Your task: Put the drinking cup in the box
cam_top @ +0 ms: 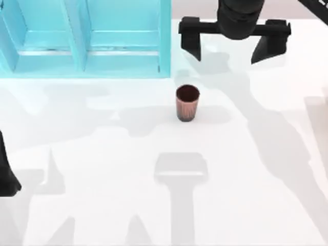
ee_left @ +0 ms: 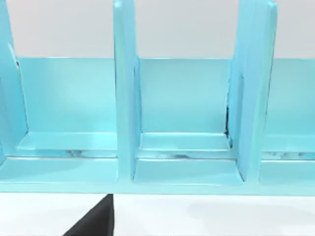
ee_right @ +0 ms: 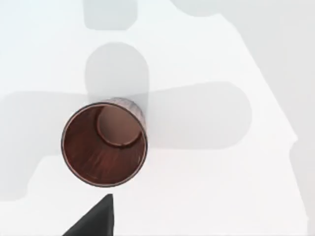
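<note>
Right gripper (cam_top: 233,45), black with 2 fingers spread wide and empty, hanging above the table's far edge, just right of the turquoise partitioned box (cam_top: 123,66). Small copper-brown ribbed tumbler, the drinking cup (cam_top: 187,103), standing upright on the white table (cam_top: 102,205), mouth up, nearer the camera and a little left of that gripper, just in front of the box's right corner; seen almost straight down its dark inside from the right wrist (ee_right: 104,145). Likely a short reach for the right arm; left gripper (cam_top: 7,177) parked well apart at the left edge, finger state not readable.
</note>
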